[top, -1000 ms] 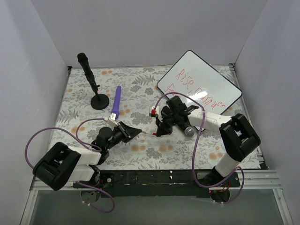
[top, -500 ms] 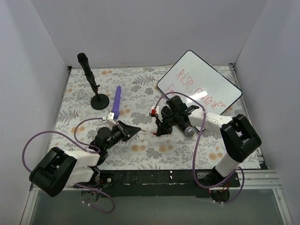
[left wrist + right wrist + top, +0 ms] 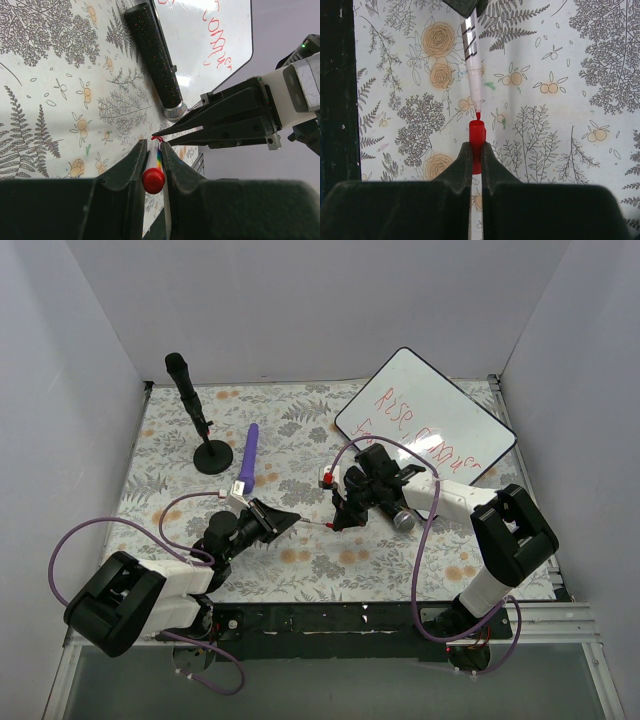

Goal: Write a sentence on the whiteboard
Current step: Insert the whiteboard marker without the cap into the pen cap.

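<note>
While marker [image 3: 472,60] touches cap [image 3: 477,134], left arm [image 3: 120,598] shifted.

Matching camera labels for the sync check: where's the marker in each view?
Top external: the marker lies just below centre, bridging the tips of the two grippers.
Left wrist: the marker is at bottom centre, seen end-on in the left gripper.
Right wrist: the marker is at top centre, tip pointing down.
Shared landmark: the right gripper, shut on the red cap at the marker's tip.
</note>
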